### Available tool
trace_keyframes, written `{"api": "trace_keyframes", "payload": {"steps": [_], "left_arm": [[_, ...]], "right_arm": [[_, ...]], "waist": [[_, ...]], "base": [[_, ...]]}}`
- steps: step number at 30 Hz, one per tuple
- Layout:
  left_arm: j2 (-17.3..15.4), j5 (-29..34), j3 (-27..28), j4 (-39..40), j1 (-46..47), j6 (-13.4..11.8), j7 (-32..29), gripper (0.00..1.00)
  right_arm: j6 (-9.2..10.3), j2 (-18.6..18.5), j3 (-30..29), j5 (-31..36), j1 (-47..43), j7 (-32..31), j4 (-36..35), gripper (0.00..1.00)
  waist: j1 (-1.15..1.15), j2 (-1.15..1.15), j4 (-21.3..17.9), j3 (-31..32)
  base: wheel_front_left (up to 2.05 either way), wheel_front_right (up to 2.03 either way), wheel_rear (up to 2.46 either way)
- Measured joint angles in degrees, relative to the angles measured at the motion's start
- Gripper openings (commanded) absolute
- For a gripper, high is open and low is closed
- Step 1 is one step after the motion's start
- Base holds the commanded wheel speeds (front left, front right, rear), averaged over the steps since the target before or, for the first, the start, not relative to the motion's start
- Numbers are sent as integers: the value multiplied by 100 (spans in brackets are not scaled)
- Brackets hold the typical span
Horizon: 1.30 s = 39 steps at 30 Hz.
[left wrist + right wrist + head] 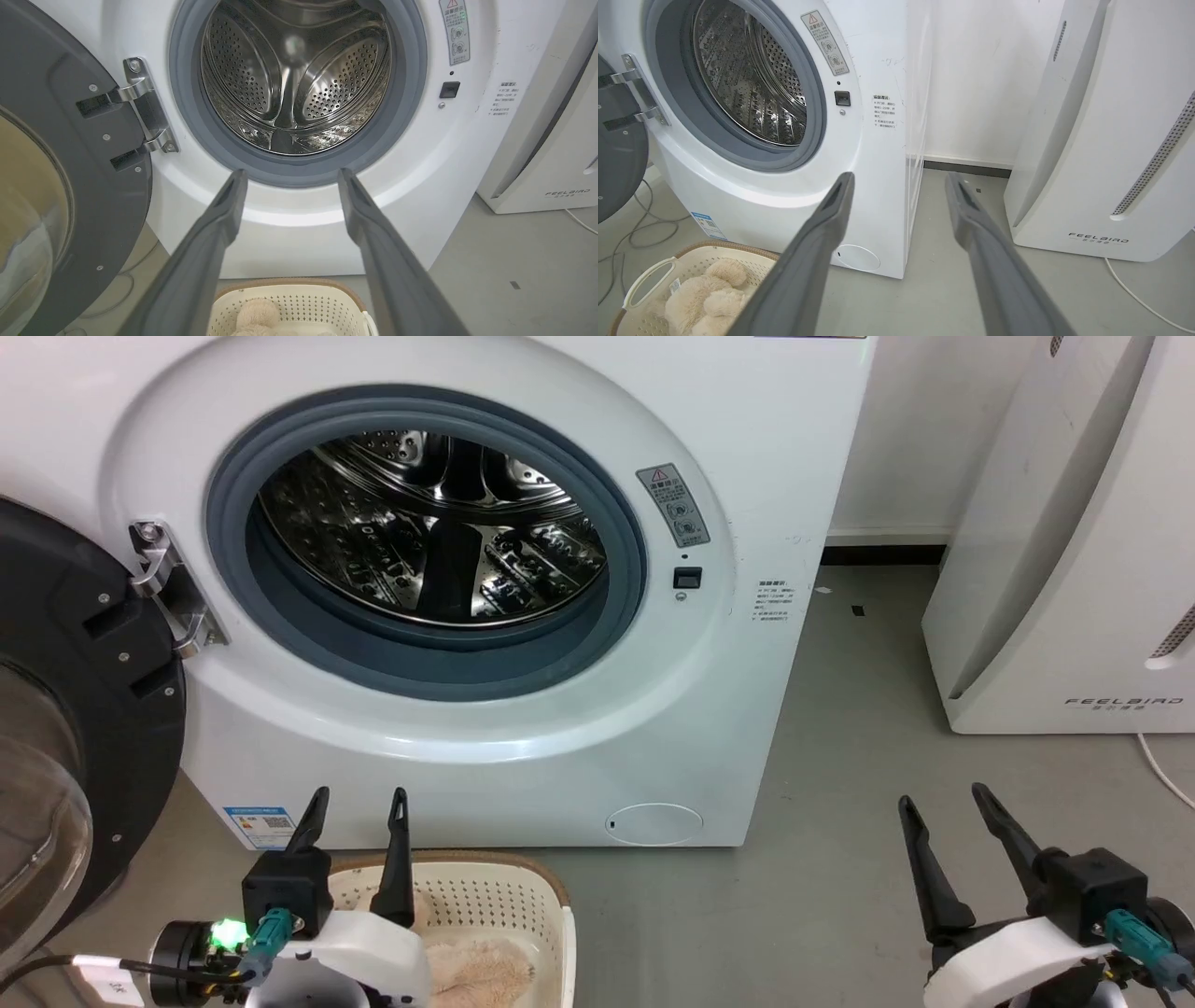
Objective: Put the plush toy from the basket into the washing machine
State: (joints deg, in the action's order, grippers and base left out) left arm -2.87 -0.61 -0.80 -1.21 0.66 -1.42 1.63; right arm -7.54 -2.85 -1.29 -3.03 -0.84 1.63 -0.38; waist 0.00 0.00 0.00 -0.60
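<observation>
— two things first: state of the left claw and the right claw?
— both spread wide, pinching nothing; left poised over the basket, right idle above the floor.
— whereabouts of the plush toy?
— lying inside the basket, untouched, just before the washing machine.
— why set so close?
— likely for a short lift into the drum; door swung wide, clear of the path.

Shiny perforated steel drum, fluffy plush toy, seemingly matt plastic basket.
</observation>
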Motion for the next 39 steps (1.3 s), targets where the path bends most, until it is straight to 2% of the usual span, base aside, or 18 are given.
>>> {"api": "trace_keyframes", "payload": {"steps": [14, 31, 39], "left_arm": [[-35, 5, -89, -489, 215, 3, 156, 100], [-327, 131, -441, -2121, 1169, 271, 234, 100], [-495, 205, -669, -2878, 1635, 372, 46, 100]], "right_arm": [[0, 0, -34, -243, 2, 160, -34, 100], [0, 0, -23, -539, 294, 359, -68, 100], [0, 0, -59, -681, 503, 460, -140, 100]], "waist": [[0, 0, -10, -182], [1, 0, -125, -804], [1, 0, -239, -1200]], "base": [[0, 0, 0], [0, 0, 0], [0, 0, 0]]}}
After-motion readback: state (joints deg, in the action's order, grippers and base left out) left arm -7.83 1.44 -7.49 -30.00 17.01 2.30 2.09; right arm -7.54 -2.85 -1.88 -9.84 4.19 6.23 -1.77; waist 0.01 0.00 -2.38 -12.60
